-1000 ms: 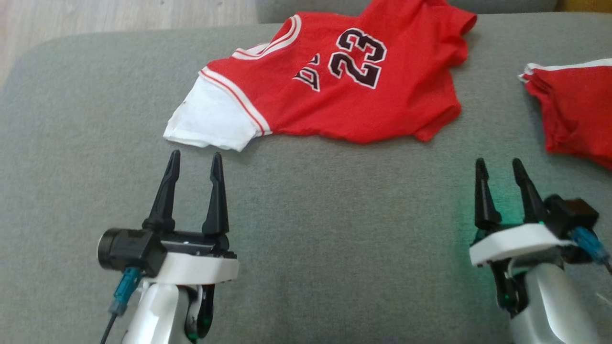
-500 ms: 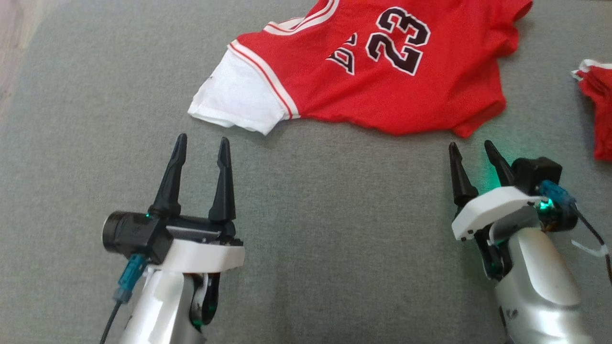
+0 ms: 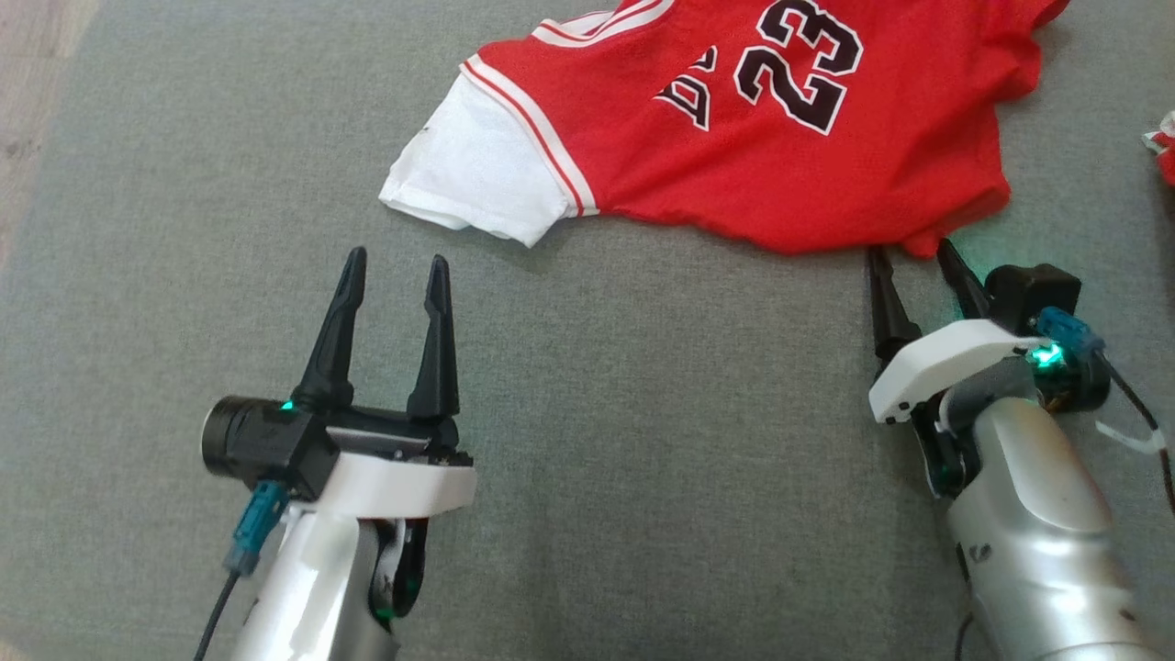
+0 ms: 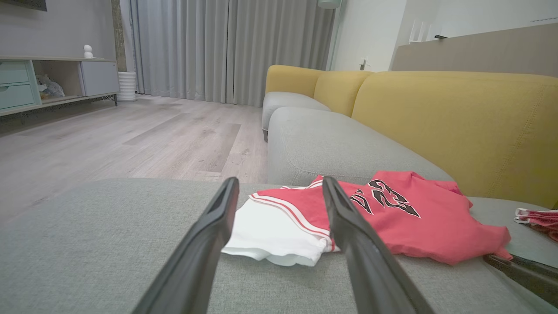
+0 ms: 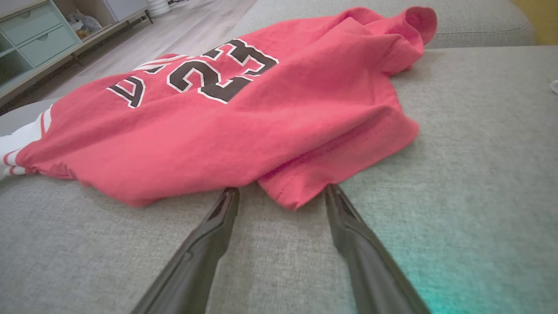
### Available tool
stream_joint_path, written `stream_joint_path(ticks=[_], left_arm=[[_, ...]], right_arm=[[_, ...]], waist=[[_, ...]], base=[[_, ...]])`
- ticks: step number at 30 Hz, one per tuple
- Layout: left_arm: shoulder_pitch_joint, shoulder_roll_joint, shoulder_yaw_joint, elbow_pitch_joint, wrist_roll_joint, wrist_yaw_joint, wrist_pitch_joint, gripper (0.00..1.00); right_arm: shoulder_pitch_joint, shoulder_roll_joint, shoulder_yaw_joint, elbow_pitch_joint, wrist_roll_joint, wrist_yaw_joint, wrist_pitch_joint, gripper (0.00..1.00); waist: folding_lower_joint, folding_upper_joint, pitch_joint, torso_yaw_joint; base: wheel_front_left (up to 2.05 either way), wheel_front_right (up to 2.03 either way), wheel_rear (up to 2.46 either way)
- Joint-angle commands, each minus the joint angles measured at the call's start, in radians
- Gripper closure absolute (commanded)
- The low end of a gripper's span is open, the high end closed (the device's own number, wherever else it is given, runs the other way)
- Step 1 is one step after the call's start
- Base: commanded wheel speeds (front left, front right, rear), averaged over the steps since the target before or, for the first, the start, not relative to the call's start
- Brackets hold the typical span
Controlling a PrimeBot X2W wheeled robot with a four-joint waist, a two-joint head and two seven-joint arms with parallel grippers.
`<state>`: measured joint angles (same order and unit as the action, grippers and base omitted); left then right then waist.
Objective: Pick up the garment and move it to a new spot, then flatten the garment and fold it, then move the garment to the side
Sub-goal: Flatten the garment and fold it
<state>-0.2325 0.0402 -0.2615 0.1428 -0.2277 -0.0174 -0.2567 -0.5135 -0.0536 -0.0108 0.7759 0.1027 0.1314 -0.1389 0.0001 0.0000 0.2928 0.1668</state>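
The garment (image 3: 734, 138) is a red jersey with a black "23" and a white sleeve, lying rumpled on the grey sofa seat (image 3: 624, 441). My left gripper (image 3: 397, 259) stands open a short way in front of the white sleeve (image 4: 270, 231), with bare cushion between its tips and the cloth. My right gripper (image 3: 912, 248) is open at the jersey's near right hem. In the right wrist view the hem corner (image 5: 290, 192) lies between the two fingertips of my right gripper (image 5: 281, 192), and nothing is gripped.
A second red cloth (image 3: 1164, 147) lies at the far right edge of the seat. Yellow backrests (image 4: 457, 122) run behind the sofa. Wooden floor (image 4: 109, 139) lies beyond the seat's left edge.
The head camera has shifted, so the jersey sits higher and further right in view. My right gripper has advanced until its tips reach the jersey's hem. The left gripper has crept forward a little.
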Motion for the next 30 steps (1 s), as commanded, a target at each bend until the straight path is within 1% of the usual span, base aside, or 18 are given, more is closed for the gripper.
stream_joint_path(ticks=[1,2,3,4,5,6,13,18,24,30], left_arm=[[-0.037,0.01,0.024,-0.032,0.001,0.005,-0.005,0.0],[-0.037,0.01,0.024,-0.032,0.001,0.005,-0.005,0.0],[-0.038,0.01,0.023,-0.031,0.002,0.006,-0.005,0.0],[-0.038,0.01,0.023,-0.03,0.002,0.006,-0.005,0.0],[-0.038,0.01,0.024,-0.029,0.003,0.007,-0.005,0.0],[-0.037,0.01,0.025,-0.028,0.003,0.007,-0.005,0.0],[-0.03,0.01,0.034,-0.022,0.003,0.006,-0.005,0.0],[-0.014,0.01,0.047,-0.022,0.003,0.006,-0.005,0.0],[0.006,0.01,0.059,-0.022,0.008,0.002,-0.005,0.0],[0.034,0.01,0.073,-0.025,0.008,0.003,-0.005,0.0]], right_arm=[[-0.026,0.003,0.026,-0.004,-0.004,-0.001,-0.015,0.0],[-0.033,0.003,0.026,0.004,-0.003,-0.001,-0.023,0.0],[-0.046,0.003,0.027,0.02,0.002,-0.001,-0.037,0.06],[-0.052,0.003,0.028,0.026,0.006,-0.001,-0.044,0.46],[-0.057,0.003,0.03,0.032,0.01,-0.001,-0.052,0.81],[-0.061,0.003,0.033,0.037,0.012,-0.001,-0.06,1.0],[-0.057,0.003,0.028,0.056,0.02,-0.001,-0.092,1.0],[-0.021,0.003,0.012,0.036,0.025,-0.001,-0.106,1.0],[0.045,0.002,-0.021,-0.03,-0.001,-0.001,-0.107,1.0],[0.129,0.001,-0.056,-0.14,-0.014,-0.001,-0.067,1.0]], waist=[[-0.0001,0.0,0.002,0.001],[-0.0001,0.0,0.002,0.001],[-0.0001,0.0,0.003,0.0],[-0.0001,0.0,0.002,0.0],[-0.0001,0.0,0.001,-0.001],[-0.0001,0.0,-0.001,-0.003],[-0.0001,0.0,-0.028,-0.021],[-0.0001,0.0,-0.065,-0.048],[-0.0001,0.0,-0.111,-0.08],[-0.0001,0.0,-0.154,-0.103]], base=[[0.0,0.0,0.0],[0.0,0.0,0.0],[0.0,0.0,0.0],[0.0,0.0,0.0],[0.0,0.0,0.0],[0.0,0.0,0.0],[0.0,0.0,0.0],[0.0,0.0,0.0],[0.0,0.0,0.0],[0.0,0.0,0.0]])
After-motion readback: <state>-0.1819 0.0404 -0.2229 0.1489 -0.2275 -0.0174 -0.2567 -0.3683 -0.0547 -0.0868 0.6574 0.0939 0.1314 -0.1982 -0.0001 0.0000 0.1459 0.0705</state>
